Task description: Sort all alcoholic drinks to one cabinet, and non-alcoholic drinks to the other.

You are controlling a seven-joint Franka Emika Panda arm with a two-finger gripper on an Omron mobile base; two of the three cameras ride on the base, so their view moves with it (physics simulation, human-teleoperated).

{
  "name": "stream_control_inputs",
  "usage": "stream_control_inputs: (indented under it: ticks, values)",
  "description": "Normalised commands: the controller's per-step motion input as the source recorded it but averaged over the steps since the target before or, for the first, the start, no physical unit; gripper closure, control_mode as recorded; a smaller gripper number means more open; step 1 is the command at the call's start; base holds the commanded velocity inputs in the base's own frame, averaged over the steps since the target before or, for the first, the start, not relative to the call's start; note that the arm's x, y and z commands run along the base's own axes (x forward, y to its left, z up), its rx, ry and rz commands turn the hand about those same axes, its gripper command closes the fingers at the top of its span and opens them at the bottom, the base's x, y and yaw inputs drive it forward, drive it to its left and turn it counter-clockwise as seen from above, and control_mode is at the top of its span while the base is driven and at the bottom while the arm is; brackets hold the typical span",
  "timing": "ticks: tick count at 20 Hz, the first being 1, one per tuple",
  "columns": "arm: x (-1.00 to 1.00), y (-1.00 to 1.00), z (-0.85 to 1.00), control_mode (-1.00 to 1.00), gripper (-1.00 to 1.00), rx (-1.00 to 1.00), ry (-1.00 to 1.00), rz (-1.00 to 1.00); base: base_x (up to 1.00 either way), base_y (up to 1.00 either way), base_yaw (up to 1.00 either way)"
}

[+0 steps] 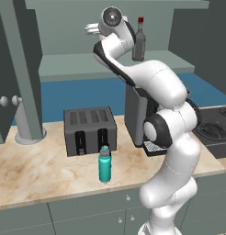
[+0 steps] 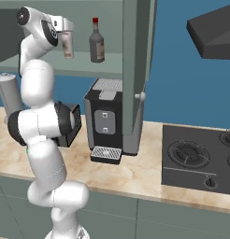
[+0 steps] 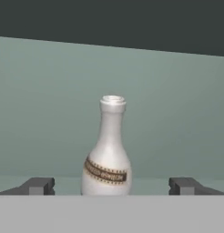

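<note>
Cream bottle (image 3: 107, 159): pale cream, brown band label with light lettering. Grey bottle (image 2: 97, 43): dark grey glass, red cap. Flask (image 1: 104, 165): teal body, grey cap. Toaster (image 1: 90, 130): dark grey, black slots. Coffee machine (image 2: 107, 119): black with grey panels. Worktop (image 1: 36, 172): beige marble with brown veining. Cabinet (image 2: 135, 56): grey-green. Wall (image 2: 187, 88): blue. Stove (image 2: 198, 158): dark grey. Arm (image 1: 172, 133): white, dark joints. Hand's fingertips (image 3: 38, 185): dark grey.

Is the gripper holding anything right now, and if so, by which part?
Nothing is held. The gripper is open, its fingertips standing wide apart on either side of the cream bottle, which stands upright on the cabinet shelf.
</note>
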Motion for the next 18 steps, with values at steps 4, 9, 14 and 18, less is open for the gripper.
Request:
stream_control_inputs:
  ticks: [4,9,14,18]
  values:
    - [-0.66,-0.14,0.04,-1.0,-1.0,0.01,0.0,0.0,0.0,0.0,0.0]
    - [-0.86,-0.16,0.0,-1.0,-1.0,0.01,0.0,0.0,0.0,0.0,0.0]
    - [-0.9,-0.15,0.0,-1.0,-1.0,0.0,0.01,0.0,0.0,0.0,0.0]
    - [-0.94,-0.09,-0.02,-1.0,-1.0,0.02,0.06,0.02,0.0,0.0,0.0]
